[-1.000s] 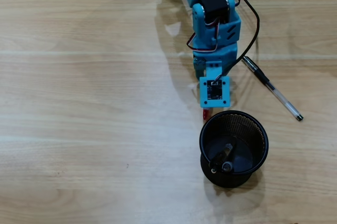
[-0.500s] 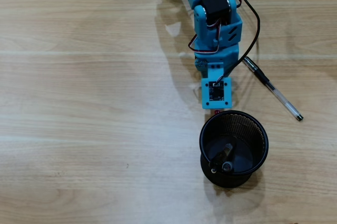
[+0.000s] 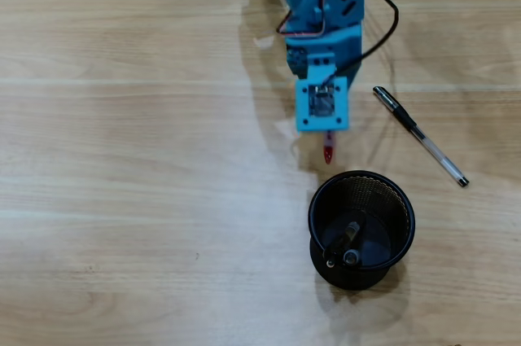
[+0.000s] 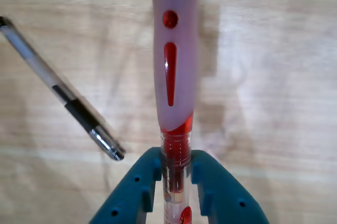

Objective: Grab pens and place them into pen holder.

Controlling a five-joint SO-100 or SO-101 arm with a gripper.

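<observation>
1. My gripper [image 4: 176, 174] is clamped tight on the red pen [image 4: 175, 71].
2. Clear pen [image 3: 421, 136] lies on the table [image 3: 122, 199], right in the overhead view.
3. Holder [image 3: 361, 229] holds two pens.

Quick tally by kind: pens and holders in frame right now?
Pens: 4 (red pen in the gripper; clear pen with black cap on the wooden table; 2 dark pens inside the cup)
Black wire-mesh pen holder: 1
Total: 5

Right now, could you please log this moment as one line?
pincer: shut on red pen | cup: two pens inside | clear pen: on table
</observation>
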